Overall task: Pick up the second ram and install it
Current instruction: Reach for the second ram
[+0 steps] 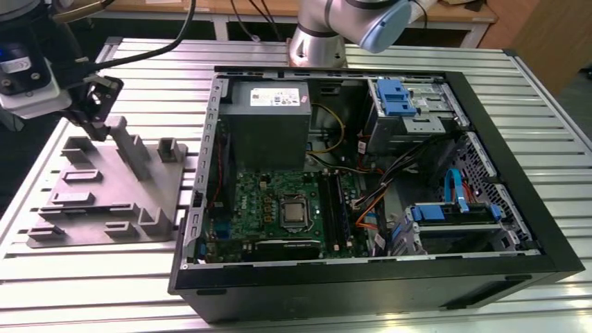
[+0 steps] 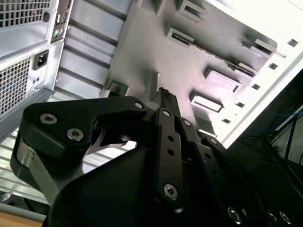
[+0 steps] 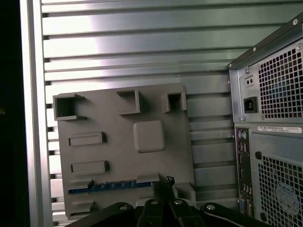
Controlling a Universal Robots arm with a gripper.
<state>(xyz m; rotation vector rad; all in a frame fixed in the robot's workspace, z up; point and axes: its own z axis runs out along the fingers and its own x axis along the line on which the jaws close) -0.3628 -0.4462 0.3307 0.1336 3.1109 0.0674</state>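
Hovering over the grey fixture plate (image 1: pixel 102 201), the hand (image 1: pixel 96 130) hung at the exterior view's left, outside the open computer case (image 1: pixel 370 277) and close to one of the plate's upright posts (image 1: pixel 118 132). In both wrist views its black fingertips looked pressed together into one narrow tip. Nothing was pinched between them.

The ram (image 3: pixel 111 186), a thin blue strip, sat in a long slot along one edge of the plate in the first wrist view. One end of it appeared just beside the tip of the hand (image 3: pixel 163 183). They did not touch. Other slots and three open-sided pockets (image 3: pixel 128 101) stood along the rest of the plate, with a tall upright post (image 3: pixel 149 136) between them.

A narrow strip of bare slatted desk (image 3: pixel 210 151) separated the plate's edge from the case's rear wall (image 3: pixel 274 118), so the two were near but apart. On the plate's other side the desk ran to a straight metal border (image 3: pixel 31 118), with darkness past it.

In the exterior view the case lay on its side with its top face open. Its black rim framed the green motherboard (image 1: pixel 268 201), and loose cables (image 1: pixel 398 173) crossed the middle. The arm's base (image 1: pixel 319 41) stood behind the case's far wall.
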